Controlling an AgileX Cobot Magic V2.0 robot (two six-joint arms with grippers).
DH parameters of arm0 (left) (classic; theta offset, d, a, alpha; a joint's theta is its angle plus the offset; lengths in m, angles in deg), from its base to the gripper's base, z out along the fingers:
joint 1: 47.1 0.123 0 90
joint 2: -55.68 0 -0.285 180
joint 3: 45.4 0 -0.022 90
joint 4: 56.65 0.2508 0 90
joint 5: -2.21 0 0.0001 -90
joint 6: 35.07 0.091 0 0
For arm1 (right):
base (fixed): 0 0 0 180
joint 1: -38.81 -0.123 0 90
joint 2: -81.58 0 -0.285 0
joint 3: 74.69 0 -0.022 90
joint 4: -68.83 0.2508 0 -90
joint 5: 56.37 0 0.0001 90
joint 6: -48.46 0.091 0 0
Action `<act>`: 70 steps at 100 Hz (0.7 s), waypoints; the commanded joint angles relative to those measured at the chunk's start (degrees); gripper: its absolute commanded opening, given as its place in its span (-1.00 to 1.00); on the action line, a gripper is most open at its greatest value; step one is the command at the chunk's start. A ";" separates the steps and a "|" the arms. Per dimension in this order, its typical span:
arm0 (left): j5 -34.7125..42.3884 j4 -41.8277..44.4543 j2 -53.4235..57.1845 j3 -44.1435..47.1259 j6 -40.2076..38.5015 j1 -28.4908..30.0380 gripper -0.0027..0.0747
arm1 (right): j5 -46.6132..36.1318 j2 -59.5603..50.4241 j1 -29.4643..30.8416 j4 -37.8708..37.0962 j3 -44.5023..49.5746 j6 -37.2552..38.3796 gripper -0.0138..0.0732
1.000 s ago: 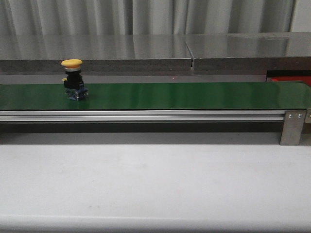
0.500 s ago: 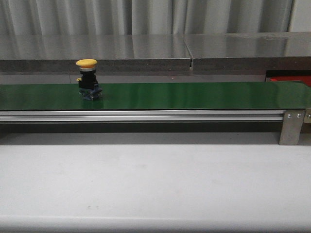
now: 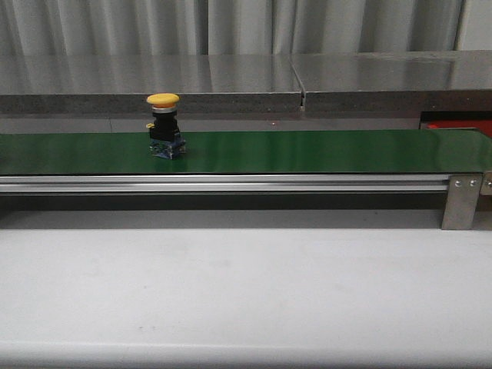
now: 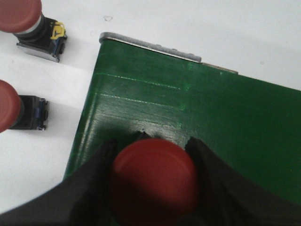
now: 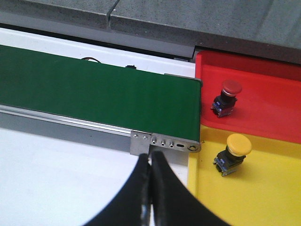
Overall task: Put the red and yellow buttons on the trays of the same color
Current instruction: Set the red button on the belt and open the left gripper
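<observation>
A yellow button (image 3: 163,127) stands upright on the green belt (image 3: 307,150), left of centre in the front view. My left gripper (image 4: 152,146) is shut on a dark red button (image 4: 154,181), one finger on each side of its cap, above the belt's end (image 4: 141,94). My right gripper (image 5: 151,157) is shut and empty, over the white table just in front of the belt's end bracket (image 5: 141,142). Beyond that end lie the red tray (image 5: 263,117) with a red button (image 5: 227,96) and the yellow tray (image 5: 263,197) with a yellow button (image 5: 233,153).
Two more red buttons (image 4: 28,23) (image 4: 19,113) stand upright on the white table beside the belt's end in the left wrist view. A grey ledge (image 3: 231,84) runs behind the belt. An edge of the red tray (image 3: 460,124) shows at far right.
The yellow button has travelled to the right along the belt, staying upright. Neither arm shows in the front view.
</observation>
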 commanded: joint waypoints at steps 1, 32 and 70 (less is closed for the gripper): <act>3.13 -0.81 3.30 -1.17 -0.02 -0.31 -0.90 | -3.50 0.04 -0.10 0.88 -1.44 -0.51 -0.95; 3.86 -1.26 3.30 -1.27 -0.02 -0.31 0.66 | -3.50 0.04 -0.10 0.88 -1.44 -0.51 -0.95; 2.37 -1.55 7.77 -4.21 2.71 -2.59 0.77 | -3.50 0.04 -0.10 0.88 -1.44 -0.51 -0.95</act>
